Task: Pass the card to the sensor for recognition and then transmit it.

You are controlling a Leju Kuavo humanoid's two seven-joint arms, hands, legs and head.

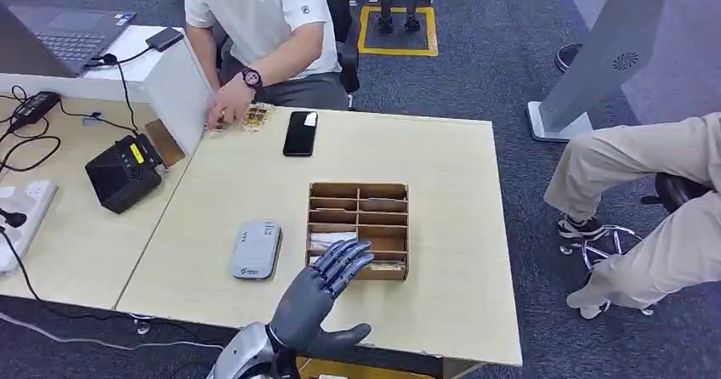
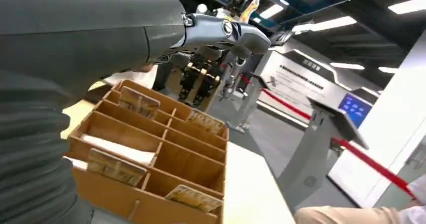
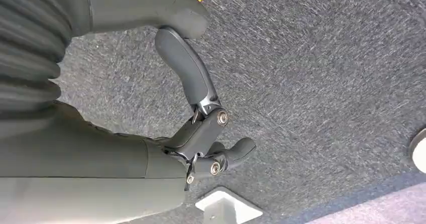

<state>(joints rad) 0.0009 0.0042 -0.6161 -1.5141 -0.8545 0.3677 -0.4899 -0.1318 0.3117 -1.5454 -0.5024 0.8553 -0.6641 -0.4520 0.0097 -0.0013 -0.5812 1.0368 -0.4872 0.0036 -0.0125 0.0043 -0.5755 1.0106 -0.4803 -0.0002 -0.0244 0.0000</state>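
Bright even overhead light; wrist views soft.

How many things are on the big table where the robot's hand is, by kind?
Wooden box with slots: 1
Grey card reader: 1
Black phone: 1
Small gold cards: a few
Total: more than 3

The left hand hovers at the box's near edge, holding nothing.

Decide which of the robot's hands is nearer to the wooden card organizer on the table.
Left. The left hand hovers over the front edge of the wooden card organizer, fingers spread. The right hand hangs over grey carpet, away from the table.
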